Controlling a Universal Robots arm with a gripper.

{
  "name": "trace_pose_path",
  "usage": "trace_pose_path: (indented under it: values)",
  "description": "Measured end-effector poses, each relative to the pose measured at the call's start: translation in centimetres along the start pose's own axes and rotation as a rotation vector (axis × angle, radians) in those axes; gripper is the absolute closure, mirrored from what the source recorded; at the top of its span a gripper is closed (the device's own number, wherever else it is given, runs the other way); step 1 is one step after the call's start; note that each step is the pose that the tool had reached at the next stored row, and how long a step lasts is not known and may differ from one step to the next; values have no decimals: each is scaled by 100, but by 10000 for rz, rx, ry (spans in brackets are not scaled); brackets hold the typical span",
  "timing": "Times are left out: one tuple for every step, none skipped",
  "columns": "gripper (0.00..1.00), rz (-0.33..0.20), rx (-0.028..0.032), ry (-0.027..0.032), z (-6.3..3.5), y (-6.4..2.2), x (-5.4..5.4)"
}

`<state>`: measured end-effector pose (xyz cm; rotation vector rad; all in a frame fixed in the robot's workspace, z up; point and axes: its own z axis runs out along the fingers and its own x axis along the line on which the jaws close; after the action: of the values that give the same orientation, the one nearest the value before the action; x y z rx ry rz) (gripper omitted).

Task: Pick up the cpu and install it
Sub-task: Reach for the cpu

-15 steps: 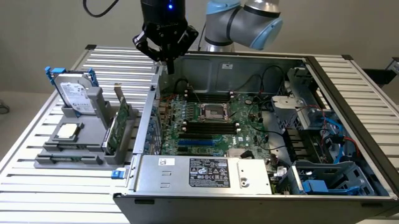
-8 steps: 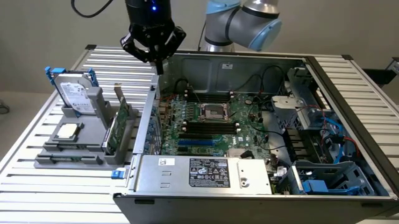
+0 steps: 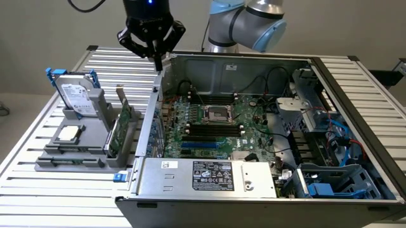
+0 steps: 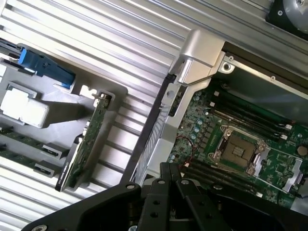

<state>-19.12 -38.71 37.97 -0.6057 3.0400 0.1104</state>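
Gripper [image 3: 156,59] empty, fingers pressed together, hovering above case [image 3: 222,71] corner. Cpu [image 3: 68,134] lies flat in grey holder [image 3: 76,164], well apart. We'd spread fingers first, descend square, pinch by edges, keep level for socket [image 3: 219,114].

The black gripper [image 4: 172,169] hangs with its fingers [image 4: 165,177] pressed together and nothing between them, tips over the wall of the open computer case [image 4: 197,53], just beside the motherboard [image 4: 202,130]. On the motherboard the socket [image 4: 238,151] shows its contact field inside a metal frame. On the ribbed bench [image 4: 125,33], the cpu [image 4: 21,108] lies flat in a grey holder [image 4: 67,98], well apart from the gripper. A green circuit card [image 4: 84,144] stands on edge between the cpu and the case.
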Motion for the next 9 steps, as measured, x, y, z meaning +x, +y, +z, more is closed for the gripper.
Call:
trace_pose_path:
  values:
    - [89,69,-4,-7,-9,1,1]
    - [89,148,-8,-15,-17,2,3]
    - [89,219,-9,-21,-21,4,5]
    - [89,274,-10,-25,-22,6,9]
    - [89,314,-10,-29,-23,9,15]
    - [89,333,-15,-30,-23,13,27]
    - [89,339,-20,-29,-24,23,49]
    - [89,339,-29,-25,-27,35,78]
    - [89,340,-49,-11,-31,49,111]
